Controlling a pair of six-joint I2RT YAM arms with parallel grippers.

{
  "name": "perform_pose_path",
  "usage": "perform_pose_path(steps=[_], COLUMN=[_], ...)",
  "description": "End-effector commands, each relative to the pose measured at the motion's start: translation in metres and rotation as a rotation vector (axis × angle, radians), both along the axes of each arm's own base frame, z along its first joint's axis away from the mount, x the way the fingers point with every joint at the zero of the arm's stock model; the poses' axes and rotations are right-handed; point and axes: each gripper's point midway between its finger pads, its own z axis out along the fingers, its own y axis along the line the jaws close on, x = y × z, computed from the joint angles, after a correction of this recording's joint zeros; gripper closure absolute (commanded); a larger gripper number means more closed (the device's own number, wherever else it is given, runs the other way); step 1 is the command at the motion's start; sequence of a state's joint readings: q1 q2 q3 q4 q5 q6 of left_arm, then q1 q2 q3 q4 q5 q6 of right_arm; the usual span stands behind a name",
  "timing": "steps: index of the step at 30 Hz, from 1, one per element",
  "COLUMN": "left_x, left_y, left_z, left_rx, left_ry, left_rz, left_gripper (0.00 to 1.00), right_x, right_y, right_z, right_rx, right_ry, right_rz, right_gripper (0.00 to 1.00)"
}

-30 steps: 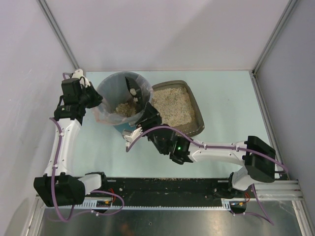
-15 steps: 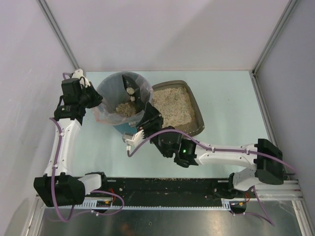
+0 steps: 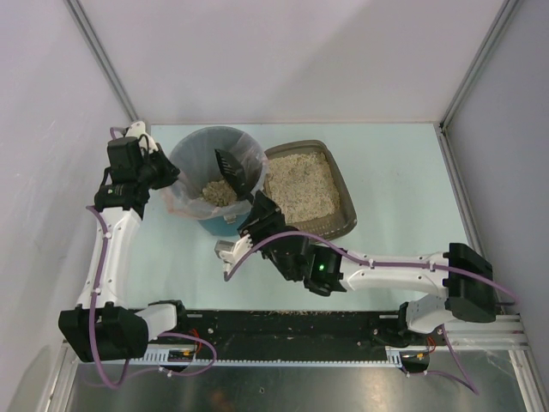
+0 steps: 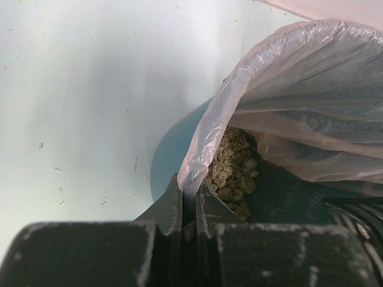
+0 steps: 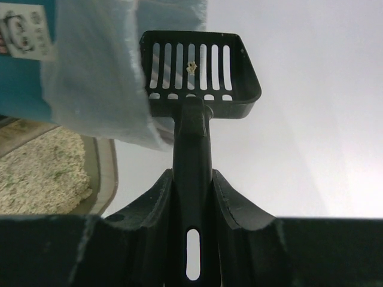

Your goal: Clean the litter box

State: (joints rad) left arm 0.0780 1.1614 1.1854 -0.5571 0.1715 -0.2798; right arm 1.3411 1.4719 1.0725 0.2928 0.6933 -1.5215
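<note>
The scoop (image 3: 230,163) hangs above the lined bin (image 3: 214,225), the litter box (image 3: 346,206) just beside it on the worktop (image 3: 403,180).
The left claw (image 4: 190,194) pinches the liner (image 4: 287,89) rim tight; the right claw (image 5: 192,179) is clamped on the scoop handle, one crumb in its slots.

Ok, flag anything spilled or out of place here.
Litter specks lie scattered on the table beside the bin, and one crumb is stuck in the slots of the scoop. Nothing else stands out.

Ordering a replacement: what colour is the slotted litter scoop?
Black. The scoop shows best in the right wrist view.
</note>
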Motion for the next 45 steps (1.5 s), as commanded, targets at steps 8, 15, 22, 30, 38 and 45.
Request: perform_pose_path(steps=[8,15,22,30,38,45], left_x=[0.002,0.003,0.003,0.003,0.004,0.004], left_y=[-0.011,-0.012,-0.01,-0.011,-0.013,-0.015], left_z=[0.019,0.015,0.015,0.019,0.017,0.017], left_rx=[-0.031,-0.036,-0.033,-0.034,-0.041,-0.043], left_ry=[-0.068,-0.057,-0.06,-0.069,-0.062,-0.061], left_rz=[-0.041,-0.042,-0.037,-0.039,-0.046,-0.053], left_gripper=[1.0,1.0,1.0,1.0,1.0,1.0], right_x=[-0.003,-0.003,-0.008,0.004,0.009,0.015], right_y=[-0.023,-0.014,-0.024,-0.021,-0.029,-0.03], right_z=[0.11,0.015,-0.032,-0.005,0.044,0.077], right_rx=[0.359,0.216,0.13,0.198,0.446,0.575], right_ry=[-0.194,0.134,0.194,0.101,0.026,-0.179], right_rz=[-0.082,-0.056,-0.064,-0.071,-0.119,-0.174], right_gripper=[1.0,1.0,1.0,1.0,1.0,1.0])
